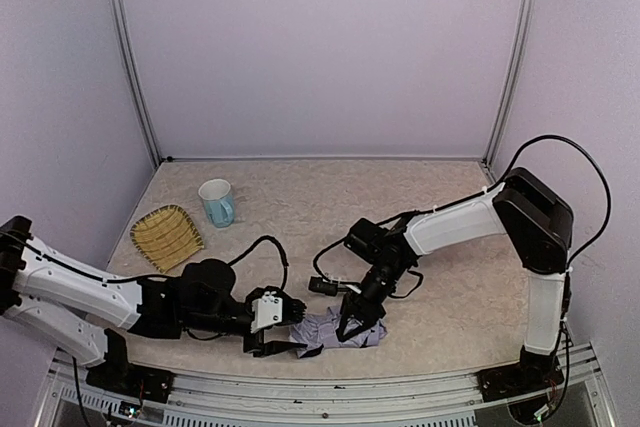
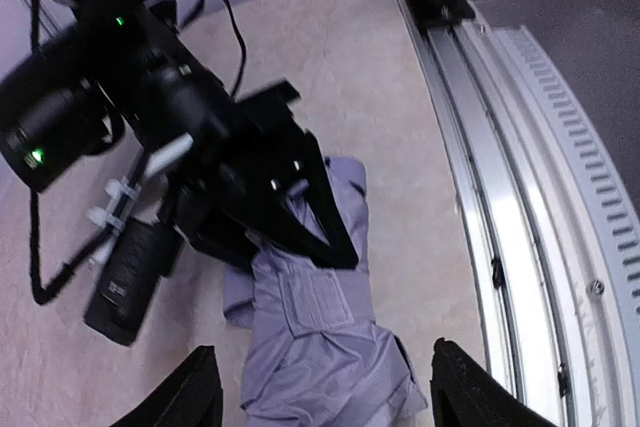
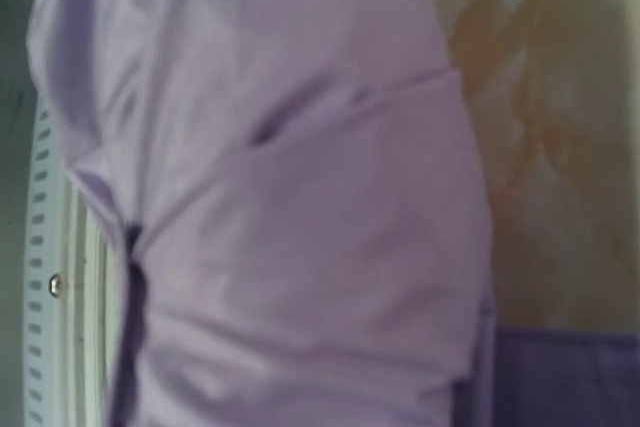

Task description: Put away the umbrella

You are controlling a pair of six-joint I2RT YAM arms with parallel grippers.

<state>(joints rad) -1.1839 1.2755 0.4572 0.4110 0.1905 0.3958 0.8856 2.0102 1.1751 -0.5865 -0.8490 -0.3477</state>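
One umbrella lies folded in a lavender bundle on the table, close to the near rail. Two grippers meet it. The right gripper comes down on top of it and pinches a fold of the fabric. The left gripper is at its left end with its fingers spread wide, holding nothing. One blue mug and one woven basket sit well beyond the umbrella, to its far left.

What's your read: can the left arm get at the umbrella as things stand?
Probably yes. The left gripper is open, with the near end of the umbrella lying below its fingers. The right gripper grips the far part, leaving this end free.
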